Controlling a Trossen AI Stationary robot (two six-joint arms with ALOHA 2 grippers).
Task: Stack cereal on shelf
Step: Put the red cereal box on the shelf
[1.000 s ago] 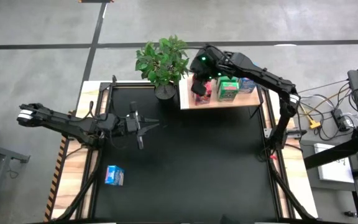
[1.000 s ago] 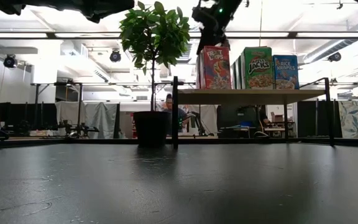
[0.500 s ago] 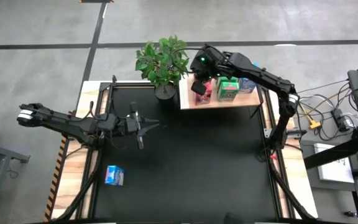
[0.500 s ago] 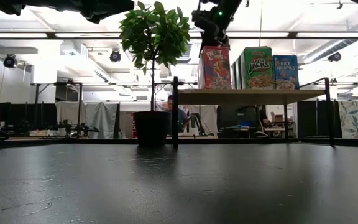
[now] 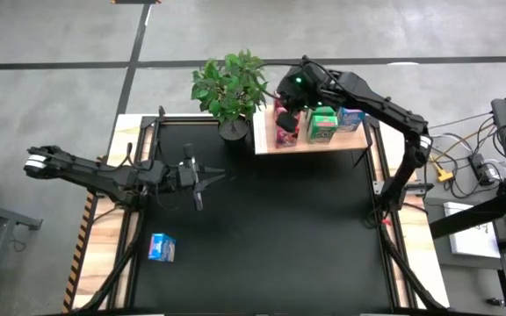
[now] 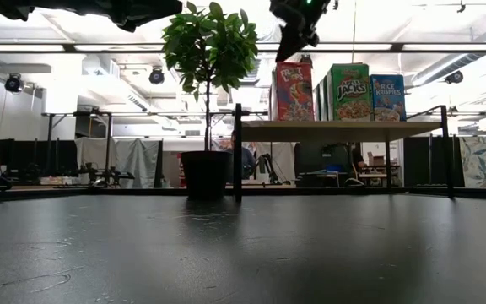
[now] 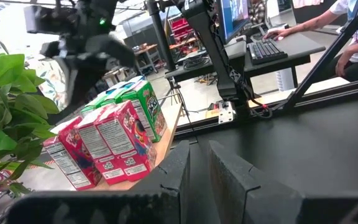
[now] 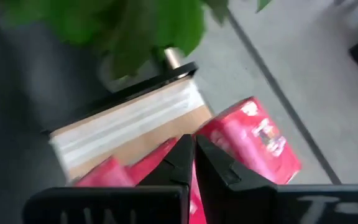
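1. High view: the right gripper (image 5: pixel 290 95) has lifted clear of the pink-red boxes (image 5: pixel 285 125) at the left end of the shelf (image 5: pixel 310 145), where a second ago it was pressed down among them. Green boxes (image 5: pixel 322 125) sit at mid-shelf and blue boxes (image 5: pixel 352 118) towards the right end. One blue box (image 5: pixel 162 247) lies alone near the worktop's front-left corner. The left gripper (image 5: pixel 202 180) hangs over the left half of the worktop, its fingers spread a little.

2. Low view: the right gripper (image 6: pixel 297 25) now hangs above the front pink-red box (image 6: pixel 293 91), with a gap between them; half a second ago it was touching the top. The box stands upright on the shelf (image 6: pixel 336 128), beside a green box (image 6: pixel 348 92) and a blue one (image 6: pixel 387 97), so I judge it released and placed.

3. Left wrist view: the left gripper (image 7: pixel 199 165) shows its fingers close together with a narrow gap, holding nothing. Beyond it the pink-red boxes (image 7: pixel 107 146) and green boxes (image 7: pixel 143 111) stand in rows on the shelf.

4. Right wrist view: the right gripper (image 8: pixel 194 155) has its fingers nearly shut and empty, above the pink-red boxes (image 8: pixel 253 137) and the shelf's pale wood (image 8: pixel 129 127). As I judge it, only the lone blue box remains to be fetched.
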